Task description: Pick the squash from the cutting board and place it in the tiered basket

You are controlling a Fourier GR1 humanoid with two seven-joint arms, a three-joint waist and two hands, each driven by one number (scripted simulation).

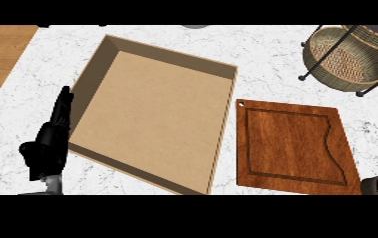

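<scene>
Overhead: white marble counter, wood strip at far left; centre, a big shallow tan tray, w/ cutting board just beside it at right and tiered basket at upper right, apart from the board. Beside the tray at lower left rests the left hand, fingers straight, holding nothing; the right hand is only a dark sliver at the lower-right edge, state can't be told. Where the squash is can't be told from this view.

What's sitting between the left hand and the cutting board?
In the head view, a shallow tan tray fills the stretch between the left hand and the cutting board.
</scene>
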